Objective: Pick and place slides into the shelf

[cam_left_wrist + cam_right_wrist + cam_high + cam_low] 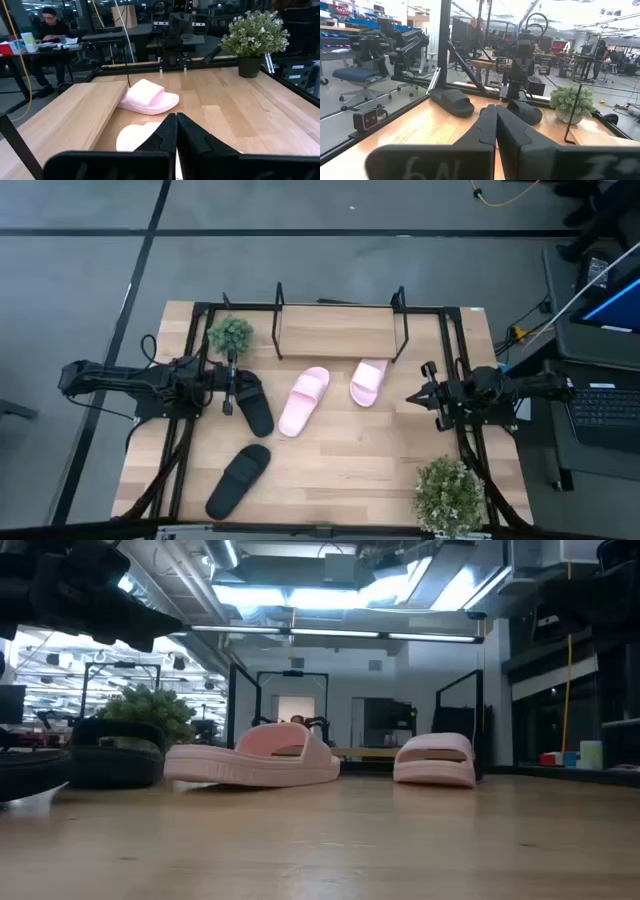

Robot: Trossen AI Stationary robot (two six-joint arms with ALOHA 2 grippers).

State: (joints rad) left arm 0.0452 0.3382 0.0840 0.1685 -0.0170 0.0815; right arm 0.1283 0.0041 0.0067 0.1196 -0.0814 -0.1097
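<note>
Two pale pink slides lie on the table just in front of the shelf (340, 330): one (303, 400) at the middle, one (369, 381) to its right. Both show in the low view (255, 755) (435, 760). One black slide (252, 405) lies left of them, and the other (238, 480) lies near the front edge. My left gripper (228, 393) is shut and raised beside the far black slide's end. In its wrist view (176, 125) it points toward the pink slides (147, 97). My right gripper (415, 397) is shut and empty, right of the pink slides.
A small potted plant (231, 335) stands at the shelf's left end. A bigger one (450, 492) stands at the near right corner. Black frame rails (465, 440) run along both table sides. Bare tabletop (350, 470) lies in front of the pink slides.
</note>
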